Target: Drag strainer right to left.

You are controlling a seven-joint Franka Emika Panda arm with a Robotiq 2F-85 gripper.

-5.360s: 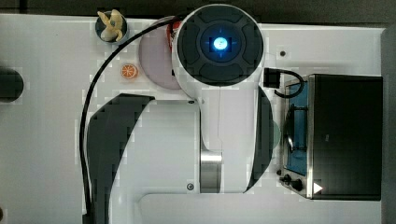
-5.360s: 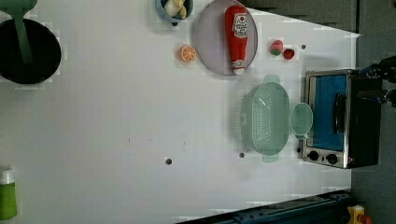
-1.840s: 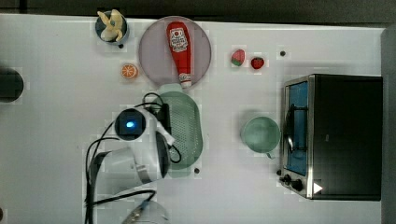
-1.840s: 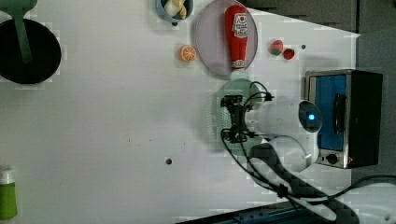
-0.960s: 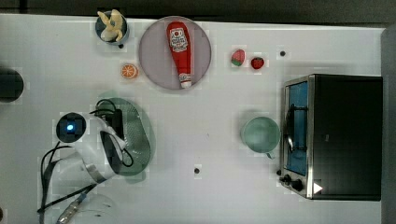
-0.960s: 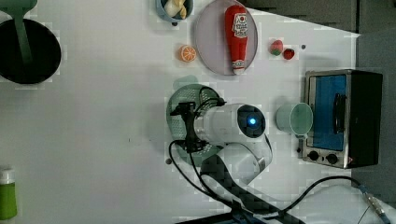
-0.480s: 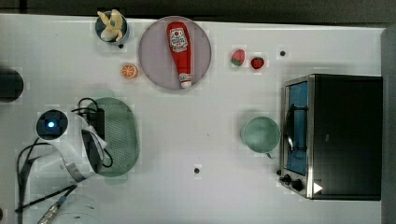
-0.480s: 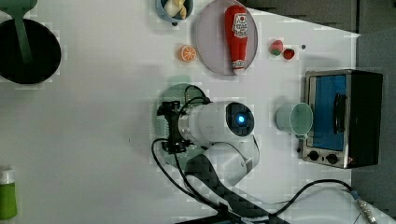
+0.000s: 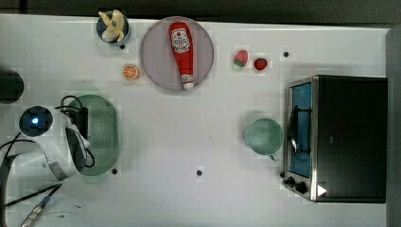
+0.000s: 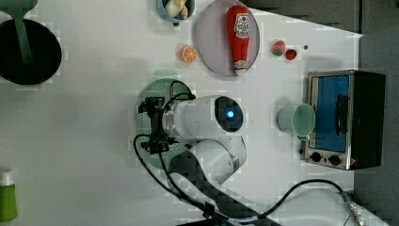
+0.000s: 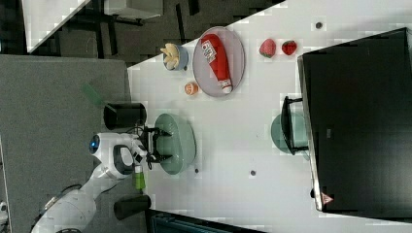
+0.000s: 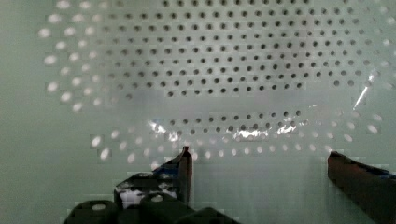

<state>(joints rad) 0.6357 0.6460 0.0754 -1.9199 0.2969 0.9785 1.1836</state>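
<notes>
The strainer (image 9: 103,137), a pale mint-green oval with a grid of holes, lies flat near the top view's left side of the white table. My gripper (image 10: 149,125) hangs over the strainer (image 10: 155,86), at its side toward the left view's left. In the right view the gripper (image 11: 160,144) reaches over the strainer (image 11: 179,141) with both dark fingers spread. Close up, the wrist view has the perforated strainer (image 12: 210,70) behind the gripper (image 12: 259,156). The jaws stand wide open with nothing between them.
A mint cup (image 9: 264,136) sits by the toaster oven (image 9: 340,137) at the top view's right. At the back stand a lilac plate (image 9: 156,56) bearing a ketchup bottle, and beside it an orange slice (image 9: 130,72), a bowl (image 9: 113,27) and strawberries (image 9: 260,64). A black pot (image 9: 9,86) stands left of the strainer.
Over the last second the arm and the strainer have slid toward the top view's left, away from the cup. The jaws stay apart.
</notes>
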